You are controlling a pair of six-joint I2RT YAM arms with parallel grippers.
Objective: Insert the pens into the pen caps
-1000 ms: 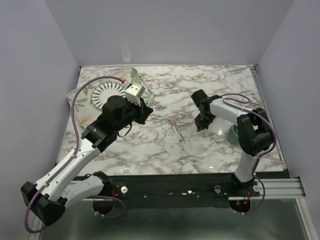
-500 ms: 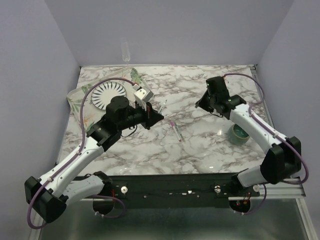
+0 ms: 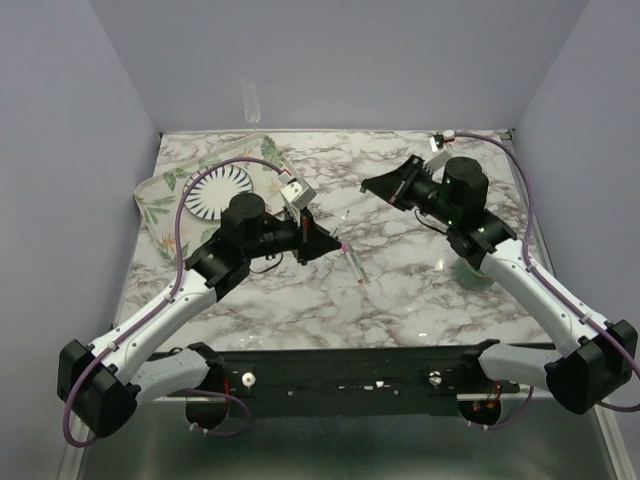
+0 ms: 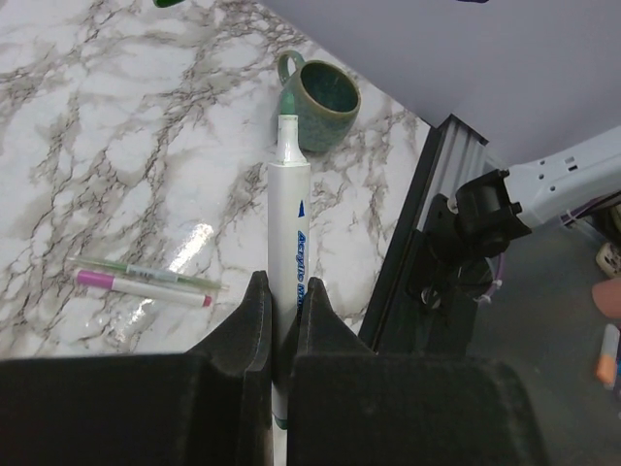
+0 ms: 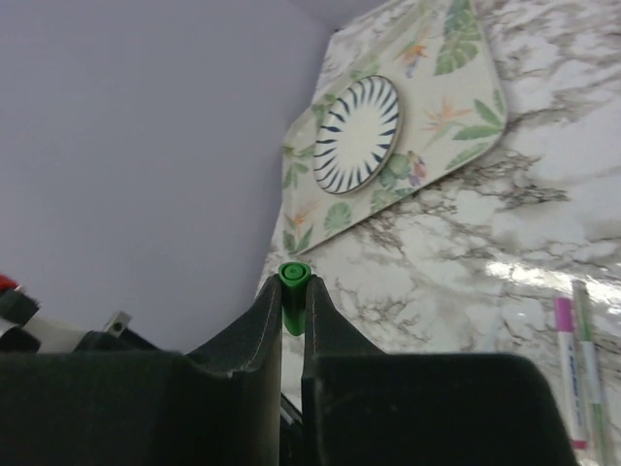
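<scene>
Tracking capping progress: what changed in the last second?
The left arm swung right off the striped plate; the right arm rose and turned left, so their jaws, shut on the white-barrelled green-tipped pen and small green cap, now face each other. The pink-capped pen and teal mug stayed put.

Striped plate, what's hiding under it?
A leafy placemat lies under the striped plate, on the marble table. The plate covers the mat's middle, so that part cannot be seen.
</scene>
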